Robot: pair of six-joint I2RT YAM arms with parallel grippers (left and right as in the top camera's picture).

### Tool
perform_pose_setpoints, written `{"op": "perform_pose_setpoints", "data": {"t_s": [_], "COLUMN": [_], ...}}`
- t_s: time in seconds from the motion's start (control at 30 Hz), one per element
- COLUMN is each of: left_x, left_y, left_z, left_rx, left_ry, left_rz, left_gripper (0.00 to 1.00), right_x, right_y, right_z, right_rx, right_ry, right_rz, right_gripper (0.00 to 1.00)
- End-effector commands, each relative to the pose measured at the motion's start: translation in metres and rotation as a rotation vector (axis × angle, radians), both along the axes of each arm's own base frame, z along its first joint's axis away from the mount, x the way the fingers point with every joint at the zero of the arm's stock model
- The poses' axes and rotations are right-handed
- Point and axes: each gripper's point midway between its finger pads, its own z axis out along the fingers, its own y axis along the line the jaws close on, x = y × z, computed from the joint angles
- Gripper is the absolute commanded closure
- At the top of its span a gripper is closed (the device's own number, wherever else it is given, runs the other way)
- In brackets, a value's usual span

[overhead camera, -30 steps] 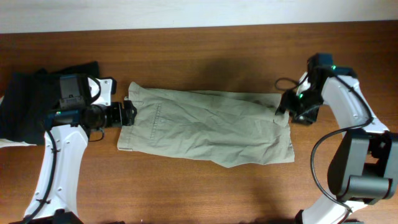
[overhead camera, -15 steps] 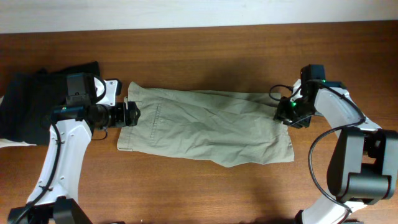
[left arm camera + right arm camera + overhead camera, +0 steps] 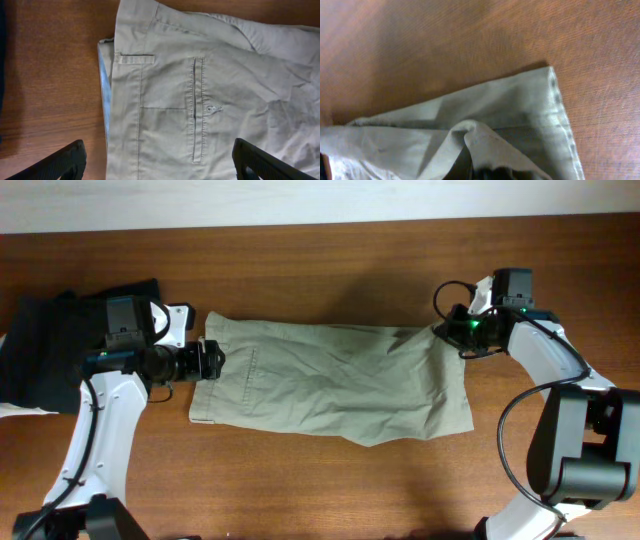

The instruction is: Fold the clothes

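The light khaki-green cotton shorts [image 3: 330, 385] lie folded in half across the middle of the brown wooden counter [image 3: 330, 270], waistband toward the left edge beneath the wide-open left gripper [image 3: 208, 362], far right hem corner pinched in the closed right gripper [image 3: 447, 332].

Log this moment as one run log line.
task: fold shorts | shorts: on table, folded in half lengthwise | left claw: open at waistband | right claw: shut on shorts near leg hem
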Motion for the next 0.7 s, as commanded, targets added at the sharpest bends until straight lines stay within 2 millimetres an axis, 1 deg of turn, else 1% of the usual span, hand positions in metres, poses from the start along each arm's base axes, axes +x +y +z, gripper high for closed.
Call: {"op": "perform_pose_setpoints", "data": {"t_s": [0.0, 0.03, 0.1, 0.17, 0.2, 0.27, 0.37, 0.4, 0.43, 0.5, 0.53, 0.57, 0.6, 0.63, 0.67], "left_x": [0.006, 0.006, 0.008, 0.019, 0.030, 0.060, 0.090, 0.100, 0.107, 0.112, 0.114, 0.117, 0.119, 0.120, 0.122], "left_y": [-0.001, -0.001, -0.002, -0.005, -0.008, -0.008, -0.005, -0.004, -0.005, -0.007, -0.011, -0.014, -0.013, -0.011, -0.004], "left_z": [-0.005, -0.009, -0.019, -0.026, -0.028, -0.037, -0.052, -0.062, -0.075, -0.089, -0.091, -0.089, -0.086, -0.082, -0.077], "left_rx": [0.005, 0.003, 0.000, 0.004, 0.018, 0.053, 0.079, 0.080, 0.077, 0.064, 0.041, 0.024, 0.021, 0.022, 0.022], "left_ry": [0.007, 0.017, 0.038, 0.018, -0.018, -0.106, -0.186, -0.204, -0.209, -0.209, -0.217, -0.231, -0.238, -0.239, -0.237], "left_rz": [-0.024, -0.024, -0.027, -0.041, -0.068, -0.089, -0.096, -0.095, -0.097, -0.105, -0.119, -0.120, -0.112, -0.107, -0.094], "left_gripper": [0.07, 0.07, 0.08, 0.08, 0.07, 0.07, 0.07, 0.07, 0.07, 0.10, 0.21, 0.41, 0.71, 0.92, 1.00], "right_x": [0.009, 0.009, 0.004, 0.004, 0.005, 0.006, 0.006, 0.005, 0.005, 0.004, 0.002, 0.001, 0.002, 0.002, 0.003], "right_y": [-0.010, -0.012, -0.023, -0.027, -0.027, -0.026, -0.026, -0.026, -0.024, -0.021, -0.022, -0.022, -0.026, -0.028, -0.032], "right_z": [0.010, 0.008, 0.002, 0.000, 0.001, 0.002, 0.002, 0.001, 0.002, 0.002, 0.001, 0.000, -0.001, -0.001, -0.001], "right_rx": [-0.013, -0.023, -0.074, -0.096, -0.096, -0.093, -0.096, -0.097, -0.090, -0.094, -0.099, -0.102, -0.122, -0.132, -0.151], "right_ry": [-0.019, -0.016, 0.023, 0.024, 0.019, 0.013, 0.012, 0.014, 0.010, 0.003, 0.009, 0.016, 0.017, 0.016, 0.014], "right_rz": [-0.072, -0.077, -0.124, -0.135, -0.135, -0.133, -0.121, -0.118, -0.105, -0.068, -0.067, -0.069, -0.079, -0.085, -0.094], "right_gripper": [0.96, 0.96, 0.96, 0.96, 0.96, 0.96, 0.96, 0.96, 0.96, 0.96, 0.96, 0.95, 0.95, 0.94, 0.94]}}
